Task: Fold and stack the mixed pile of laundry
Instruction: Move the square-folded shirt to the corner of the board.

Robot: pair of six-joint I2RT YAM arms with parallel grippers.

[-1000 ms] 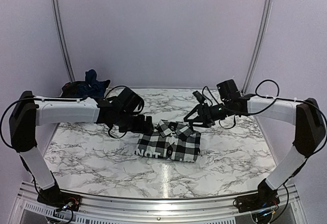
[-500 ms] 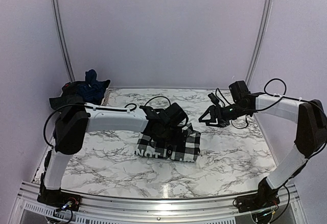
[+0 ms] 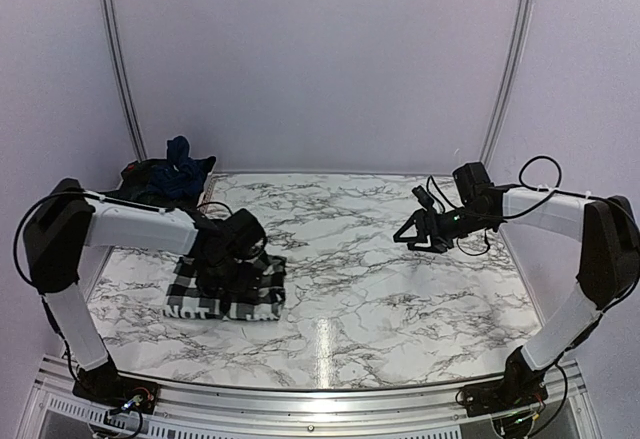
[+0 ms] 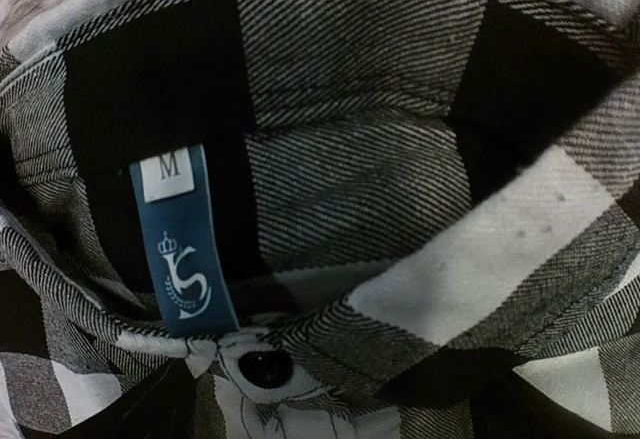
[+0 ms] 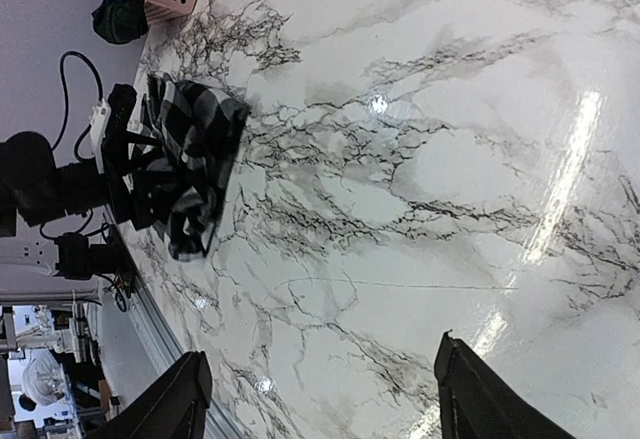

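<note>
Marble-look white tabletop (image 3: 400, 289); folded black-and-white large-check flannel shirt (image 3: 265, 294) sits lower left of top view. My left claw (image 3: 233, 267) spread wide, pressing on collar. My right claw (image 3: 412, 234) apart, empty, mid-right. Risk I see: sideways push rucks fold, or fingers snag collar on lift. Crumpled navy-and-dark garments (image 3: 175, 164) upper left, unfolded.

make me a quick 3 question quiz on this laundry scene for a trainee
1. True or false: the right gripper is holding a garment.
2. Where on the table does the folded check shirt lie? A) near-left part B) centre C) far-right corner
3. What size letter is printed on the collar label in the left wrist view?

Key: 1 false, it is open over bare marble. 2 A. 3 M.
</note>
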